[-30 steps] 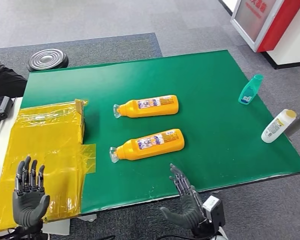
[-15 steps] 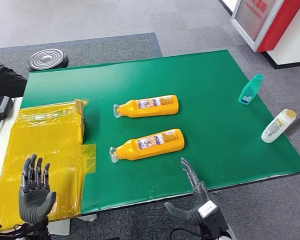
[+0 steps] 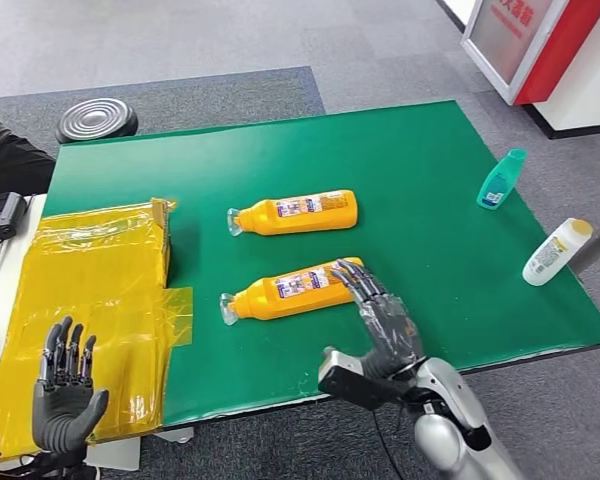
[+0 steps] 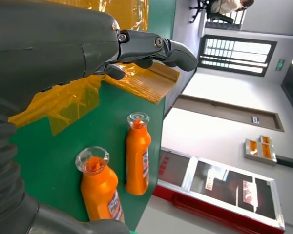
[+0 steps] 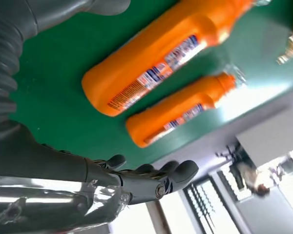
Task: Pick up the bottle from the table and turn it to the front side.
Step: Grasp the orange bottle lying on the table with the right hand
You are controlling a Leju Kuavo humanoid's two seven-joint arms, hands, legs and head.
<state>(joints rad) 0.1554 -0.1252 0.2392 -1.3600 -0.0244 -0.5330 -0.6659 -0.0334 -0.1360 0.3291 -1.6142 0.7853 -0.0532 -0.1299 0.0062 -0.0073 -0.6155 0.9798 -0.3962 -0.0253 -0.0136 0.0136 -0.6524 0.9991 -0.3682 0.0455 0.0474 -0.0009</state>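
Orange bottle [image 3: 295, 289] lay on its side on green table [image 3: 433, 200], base end just under right robot hand [image 3: 380, 322], fingers spread, holding nothing. 2nd orange bottle [image 3: 293, 212] lay beyond it. Left robot hand [image 3: 63, 395] open over yellow-taped box.

Orange bottles [image 3: 295, 289], green table [image 3: 433, 180], yellow wrap [image 3: 93, 280]

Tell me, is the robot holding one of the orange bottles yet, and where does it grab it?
No, nothing is held. The right hand is open by the base end of the nearer orange bottle, not gripping it. The left hand is open above the yellow-taped box.
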